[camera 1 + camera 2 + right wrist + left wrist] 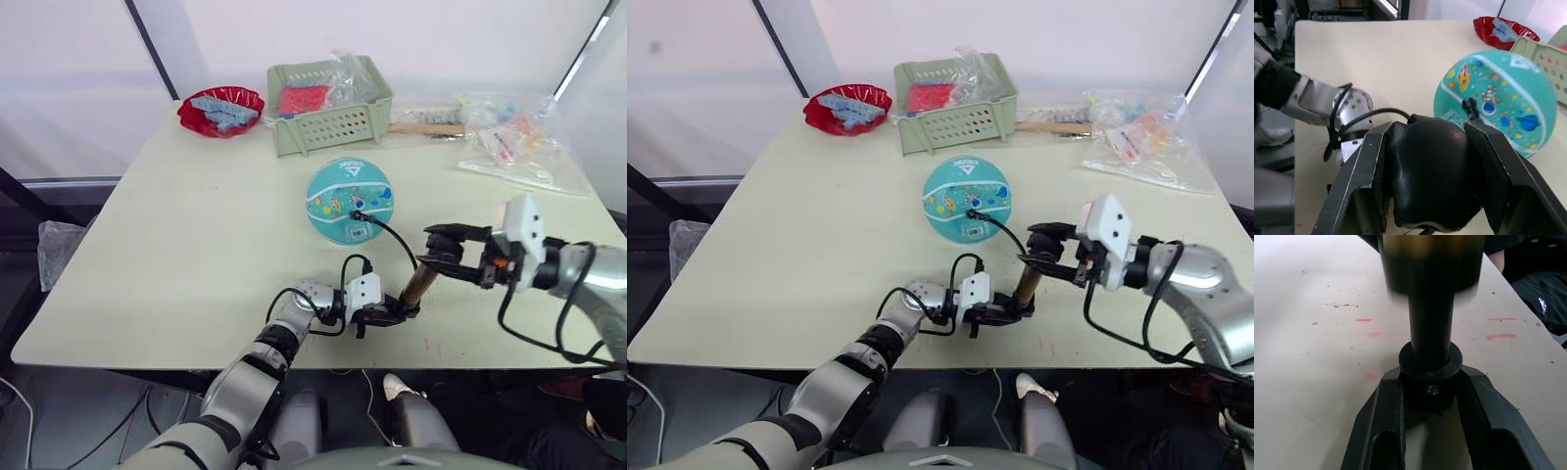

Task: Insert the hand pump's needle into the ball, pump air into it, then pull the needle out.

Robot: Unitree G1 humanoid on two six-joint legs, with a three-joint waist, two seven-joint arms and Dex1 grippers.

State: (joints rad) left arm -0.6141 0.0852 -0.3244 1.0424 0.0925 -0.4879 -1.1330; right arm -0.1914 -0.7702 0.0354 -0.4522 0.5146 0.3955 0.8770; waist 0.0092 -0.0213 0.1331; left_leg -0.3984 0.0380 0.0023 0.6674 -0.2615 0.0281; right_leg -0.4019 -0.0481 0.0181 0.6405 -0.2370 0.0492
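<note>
Two grippers clamping brass hand pump (421, 282), hose into round teal ball (349, 200)

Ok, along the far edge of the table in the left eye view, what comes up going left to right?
Red bowl → green basket → wooden stick → clear plastic bags.

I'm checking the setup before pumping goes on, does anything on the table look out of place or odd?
Nothing stands out. The hand pump is held at both ends by the left gripper and right gripper, and its hose fitting sits in the ball. The bags by the basket lie loosely piled.
</note>
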